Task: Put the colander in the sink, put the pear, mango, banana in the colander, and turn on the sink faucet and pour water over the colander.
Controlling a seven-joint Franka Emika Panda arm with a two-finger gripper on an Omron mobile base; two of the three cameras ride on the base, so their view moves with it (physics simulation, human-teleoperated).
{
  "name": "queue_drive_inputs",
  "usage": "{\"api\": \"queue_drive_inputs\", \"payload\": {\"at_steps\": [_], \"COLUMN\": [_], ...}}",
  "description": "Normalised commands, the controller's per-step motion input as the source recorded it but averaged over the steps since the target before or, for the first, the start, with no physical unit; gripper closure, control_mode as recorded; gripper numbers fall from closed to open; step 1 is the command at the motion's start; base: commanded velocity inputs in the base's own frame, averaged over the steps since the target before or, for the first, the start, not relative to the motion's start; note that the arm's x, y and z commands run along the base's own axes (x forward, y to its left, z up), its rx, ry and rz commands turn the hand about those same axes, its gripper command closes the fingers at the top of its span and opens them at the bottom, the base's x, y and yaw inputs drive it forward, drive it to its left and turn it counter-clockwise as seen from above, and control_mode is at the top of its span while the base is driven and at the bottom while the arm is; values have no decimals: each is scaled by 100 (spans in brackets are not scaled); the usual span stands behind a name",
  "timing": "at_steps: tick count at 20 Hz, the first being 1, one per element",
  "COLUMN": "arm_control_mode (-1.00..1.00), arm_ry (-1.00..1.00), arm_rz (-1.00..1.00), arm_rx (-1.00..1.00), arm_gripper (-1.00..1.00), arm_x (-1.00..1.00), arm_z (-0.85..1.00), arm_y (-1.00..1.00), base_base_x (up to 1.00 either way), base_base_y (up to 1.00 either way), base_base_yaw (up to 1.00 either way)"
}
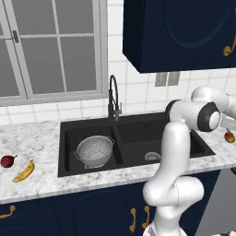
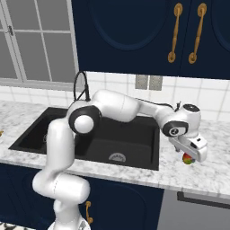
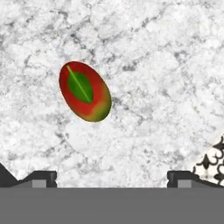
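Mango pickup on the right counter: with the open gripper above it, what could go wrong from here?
The mango lies left of centre between the open fingertips, so closing may nudge or roll it. The gripper works near the counter's front edge; a knocked mango could fall off.

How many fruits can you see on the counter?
3. The pear and banana lie together left of the sink; the mango lies right of it. Others may be hidden.

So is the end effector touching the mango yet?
Apart. In the hand view the mango lies alone on the marble counter, with bare counter between it and the open end effector, whose fingertips sit wide at the bottom edge.
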Motion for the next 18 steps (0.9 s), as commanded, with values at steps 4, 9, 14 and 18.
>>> {"api": "queue_drive_inputs", "payload": {"at_steps": [4, 9, 14, 18], "arm_control_mode": [-100, -100, -100, -100], "arm_ry": [0, 2, 6, 0], "arm_rz": [6, 5, 5, 8], "arm_rx": [0, -1, -7, -7], "arm_gripper": [-100, -100, -100, -100], "arm_x": [30, 29, 35, 27], "arm_z": [-14, -17, -48, -59], "arm_y": [-13, 7, 16, 0], "base_base_x": [0, 0, 0, 0], "base_base_y": [0, 0, 0, 0], "base_base_yaw": [0, 0, 0, 0]}}
